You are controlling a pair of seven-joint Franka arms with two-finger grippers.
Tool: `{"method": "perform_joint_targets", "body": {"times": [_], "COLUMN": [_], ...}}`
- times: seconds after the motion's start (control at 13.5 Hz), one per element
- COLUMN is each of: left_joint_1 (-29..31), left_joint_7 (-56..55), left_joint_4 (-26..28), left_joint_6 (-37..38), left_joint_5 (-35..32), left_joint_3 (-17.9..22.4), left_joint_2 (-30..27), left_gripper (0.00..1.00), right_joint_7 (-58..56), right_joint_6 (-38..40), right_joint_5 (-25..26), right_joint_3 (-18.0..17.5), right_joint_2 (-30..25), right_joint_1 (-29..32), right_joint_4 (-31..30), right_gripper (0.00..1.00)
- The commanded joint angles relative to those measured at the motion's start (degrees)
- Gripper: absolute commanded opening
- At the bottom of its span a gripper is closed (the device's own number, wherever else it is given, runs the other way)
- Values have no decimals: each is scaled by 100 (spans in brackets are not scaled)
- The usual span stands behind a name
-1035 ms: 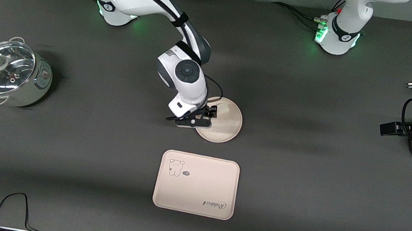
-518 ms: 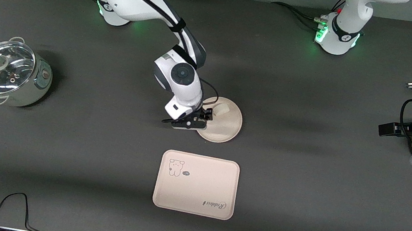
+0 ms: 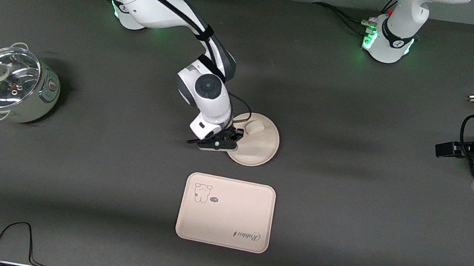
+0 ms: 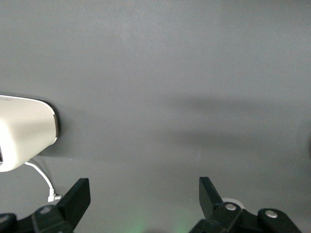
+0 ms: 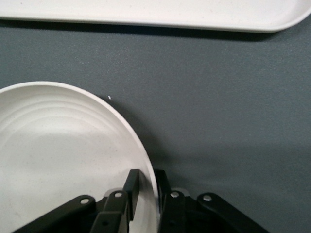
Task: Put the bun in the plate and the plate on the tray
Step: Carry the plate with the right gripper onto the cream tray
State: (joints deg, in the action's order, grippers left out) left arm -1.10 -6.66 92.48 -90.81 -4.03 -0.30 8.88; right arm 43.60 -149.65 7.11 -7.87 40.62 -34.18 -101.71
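- Tray (image 3: 226,212) lies flat on the worktop (image 3: 346,226), nearest the front camera, about midway along the front edge; bear drawing in one corner.
- Plate (image 3: 258,148) sits on the worktop just farther from the camera than the tray, apart from it, near the worktop's middle.
- Bun (image 3: 253,127) rests in the plate, toward its farther rim.
- Right tool (image 3: 227,138) is down at the plate's rim on the side toward the right arm's end; fingers (image 5: 132,187) are closing on the rim, one inside, one outside.
- Lidded pot (image 3: 11,84) stands near the edge at the right arm's end.
- Left tool (image 4: 141,204) waits over bare worktop at the left arm's end, fingers spread wide, holding nothing.
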Motion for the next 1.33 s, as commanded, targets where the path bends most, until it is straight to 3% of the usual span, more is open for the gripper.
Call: {"method": "perform_joint_targets", "body": {"times": [0.0,0.22,0.52,0.89,1.11,1.26], "left_joint_1": [-40,-49,-49,-49,-49,-57], "left_joint_7": [77,69,69,69,69,69], "left_joint_4": [-107,-107,-107,-107,-107,-107], "left_joint_6": [37,37,37,37,37,37], "left_joint_5": [42,42,42,42,42,42], "left_joint_3": [56,56,56,56,56,56], "left_joint_2": [26,26,26,26,26,26], "left_gripper": [100,100,100,100,100,100], "right_joint_7": [-18,0,-35,-176,-781,-1045], "right_joint_6": [-3,443,1358,1518,1570,1518], "right_joint_5": [27,-34,-315,-543,-1140,-1212], "right_joint_3": [-4,-4,5,-39,-21,-12], "right_joint_2": [-54,-274,-327,-292,-204,146], "right_joint_1": [26,26,78,456,754,930], "right_joint_4": [46,317,1291,2014,2488,2830], "right_gripper": [0,0,0,0,0,0]}}
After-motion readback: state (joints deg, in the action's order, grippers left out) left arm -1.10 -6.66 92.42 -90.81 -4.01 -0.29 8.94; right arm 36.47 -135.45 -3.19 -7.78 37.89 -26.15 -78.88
